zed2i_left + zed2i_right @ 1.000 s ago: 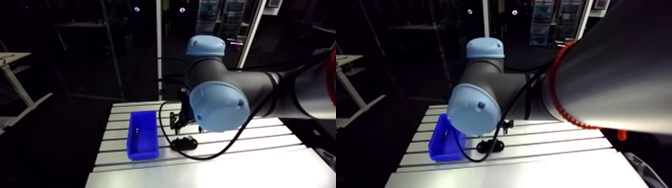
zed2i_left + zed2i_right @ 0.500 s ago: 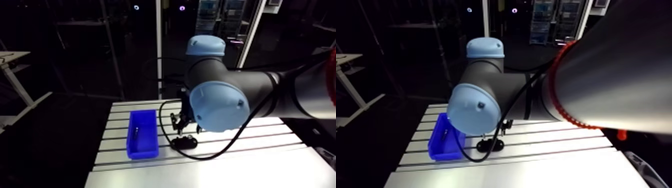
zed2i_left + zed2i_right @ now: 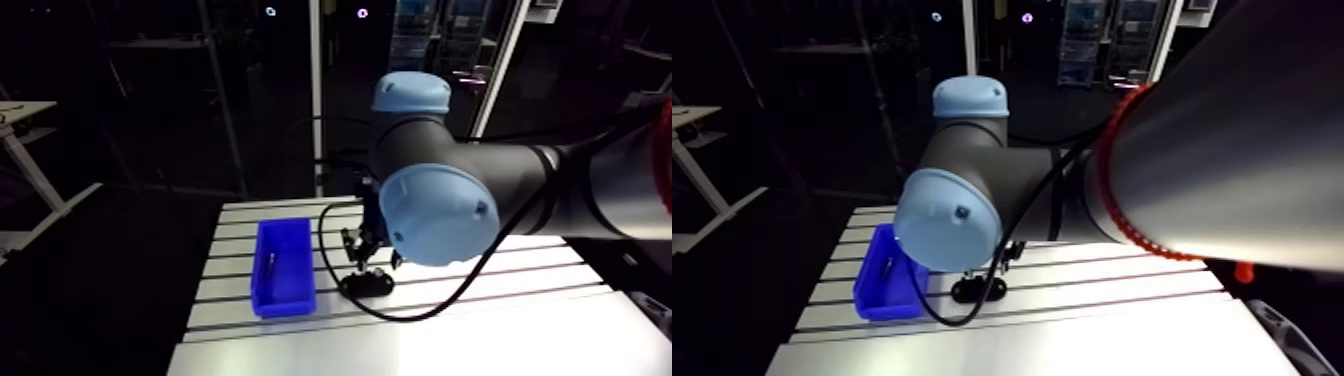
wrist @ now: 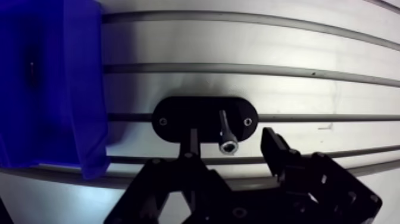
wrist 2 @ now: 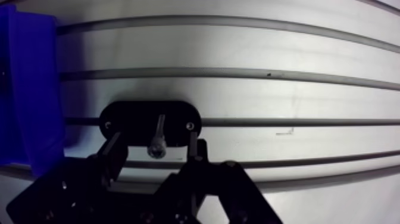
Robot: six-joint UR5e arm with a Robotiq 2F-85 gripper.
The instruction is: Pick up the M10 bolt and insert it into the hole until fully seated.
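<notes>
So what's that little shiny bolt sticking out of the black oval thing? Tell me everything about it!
The bolt is slim, silvery metal, with a round head that has a socket in its top. It stands in the middle hole of the black oval plate, between two small screws, with bare shank showing, so it looks not fully down. The tool hangs over it, fingers apart on either side, not touching it.

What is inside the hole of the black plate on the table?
A bolt stands in the black plate, its head up between the fingers of the open gripper. Its lower end is hidden inside the plate, so its depth cannot be seen.
</notes>
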